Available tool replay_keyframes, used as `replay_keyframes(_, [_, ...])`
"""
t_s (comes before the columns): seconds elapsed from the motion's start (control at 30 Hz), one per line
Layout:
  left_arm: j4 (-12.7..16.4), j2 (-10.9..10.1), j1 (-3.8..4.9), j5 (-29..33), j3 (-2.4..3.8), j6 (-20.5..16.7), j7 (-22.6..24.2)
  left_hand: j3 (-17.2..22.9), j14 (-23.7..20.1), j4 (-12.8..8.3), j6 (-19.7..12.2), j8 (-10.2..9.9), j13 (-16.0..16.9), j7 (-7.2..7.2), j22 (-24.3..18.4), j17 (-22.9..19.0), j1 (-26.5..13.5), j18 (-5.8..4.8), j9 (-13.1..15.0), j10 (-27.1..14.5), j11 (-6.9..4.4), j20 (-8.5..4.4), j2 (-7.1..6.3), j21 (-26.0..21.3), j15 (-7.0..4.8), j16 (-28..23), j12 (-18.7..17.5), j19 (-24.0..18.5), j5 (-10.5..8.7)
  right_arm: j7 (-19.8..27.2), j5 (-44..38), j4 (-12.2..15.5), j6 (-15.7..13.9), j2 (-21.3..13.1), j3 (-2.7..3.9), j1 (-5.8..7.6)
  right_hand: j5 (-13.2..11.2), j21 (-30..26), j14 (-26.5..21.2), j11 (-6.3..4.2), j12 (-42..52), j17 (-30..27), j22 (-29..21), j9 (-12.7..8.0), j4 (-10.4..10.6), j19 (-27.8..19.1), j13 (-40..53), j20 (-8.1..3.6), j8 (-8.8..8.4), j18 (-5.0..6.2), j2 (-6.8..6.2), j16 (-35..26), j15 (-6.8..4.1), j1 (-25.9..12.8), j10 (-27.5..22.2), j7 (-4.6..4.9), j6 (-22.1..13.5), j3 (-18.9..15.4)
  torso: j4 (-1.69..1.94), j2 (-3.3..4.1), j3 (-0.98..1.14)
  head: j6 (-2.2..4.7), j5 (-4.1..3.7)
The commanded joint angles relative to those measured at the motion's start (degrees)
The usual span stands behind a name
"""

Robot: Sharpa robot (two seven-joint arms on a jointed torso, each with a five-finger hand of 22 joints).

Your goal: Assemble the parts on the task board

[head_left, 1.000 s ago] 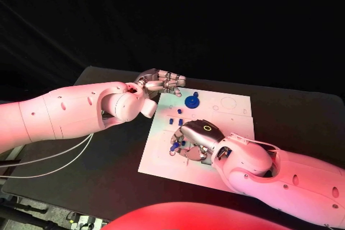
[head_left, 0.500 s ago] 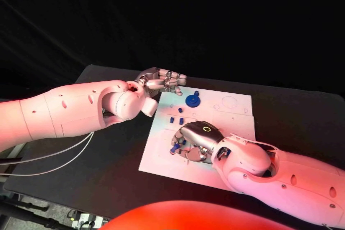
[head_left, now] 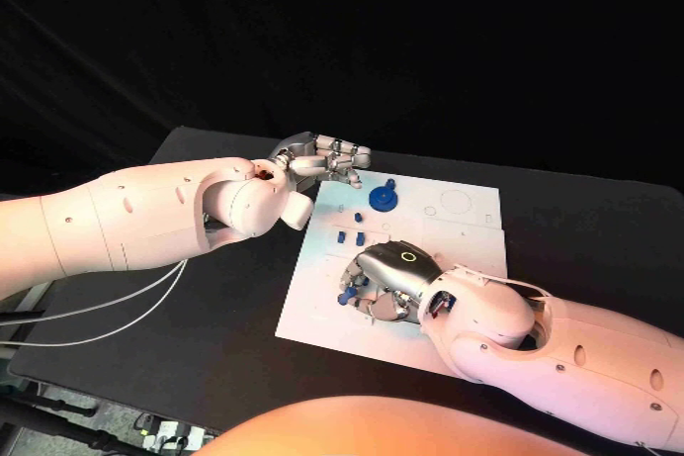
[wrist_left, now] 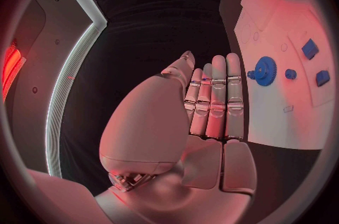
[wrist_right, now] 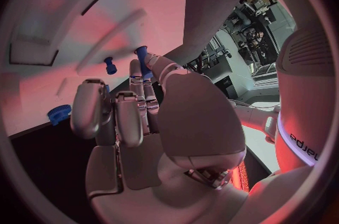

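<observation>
The white task board lies in the middle of the table. A blue gear sits near its far edge, with small blue blocks just nearer. My right hand is low over the board's near half, its fingers pointing down. In the right wrist view its thumb and a finger pinch a small blue peg. A second blue peg stands close by. My left hand hovers at the board's far left corner, fingers straight and side by side, holding nothing.
The black table extends on all sides of the board. Empty round outlines mark the board's far right part. White cables hang under my left arm, off the table's left edge.
Almost nothing has moved. My right hand stays over the same spot with the peg, and my left hand stays at the board's far corner.
</observation>
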Motion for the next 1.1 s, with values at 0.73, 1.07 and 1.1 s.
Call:
replay_keyframes(0.73, [0.2,0.1,0.03,-0.1,0.03,1.0,0.1,-0.1,-0.3,-0.4,-0.2,0.2,0.1,-0.18,-0.1,-0.1,0.2,0.62,-0.1,-0.3,-0.04,-0.06,0.59,-0.3,-0.04,-0.1,0.4,0.3,0.0,-0.8,-0.6,-0.9,1.2,1.5,-0.26,-0.6,-0.9,-1.4,2.6,1.17,-0.9,-0.4,6.0,-1.7,0.1,-0.4,0.1,0.82,-3.03,-0.75,-1.3,0.0,0.53,-1.7,-0.8,1.48,-6.2,1.1,-0.05,0.04,0.02,-0.06,0.13])
replay_keyframes(1.07, [0.2,0.0,0.04,-0.1,0.03,1.1,0.0,-0.1,-0.3,-0.4,-0.2,0.2,0.1,-0.18,-0.1,-0.1,0.2,0.62,-0.1,-0.3,-0.04,-0.06,0.59,-0.3,-0.04,-0.1,0.4,0.3,0.0,-1.0,-0.7,-0.5,-0.4,0.9,-0.27,-0.66,-1.5,-1.5,2.6,0.89,-0.4,-0.5,6.0,-1.9,0.1,-0.4,0.5,0.77,-2.78,-0.71,-1.43,0.0,0.35,-2.0,-0.2,1.24,-6.6,1.0,0.01,0.01,0.06,-0.17,0.12])
replay_keyframes(1.1, [0.2,0.0,0.04,-0.1,0.03,1.1,0.0,-0.1,-0.3,-0.4,-0.2,0.2,0.1,-0.18,-0.1,-0.1,0.2,0.62,-0.1,-0.3,-0.04,-0.06,0.59,-0.3,-0.04,-0.1,0.4,0.3,0.0,-1.0,-0.7,-0.4,-0.5,0.9,-0.27,-0.66,-1.5,-1.5,2.6,0.87,-0.4,-0.5,6.0,-1.9,0.1,-0.4,0.5,0.76,-2.76,-0.71,-1.43,0.0,0.34,-2.0,-0.2,1.23,-6.5,1.0,0.01,0.01,0.06,-0.17,0.12])
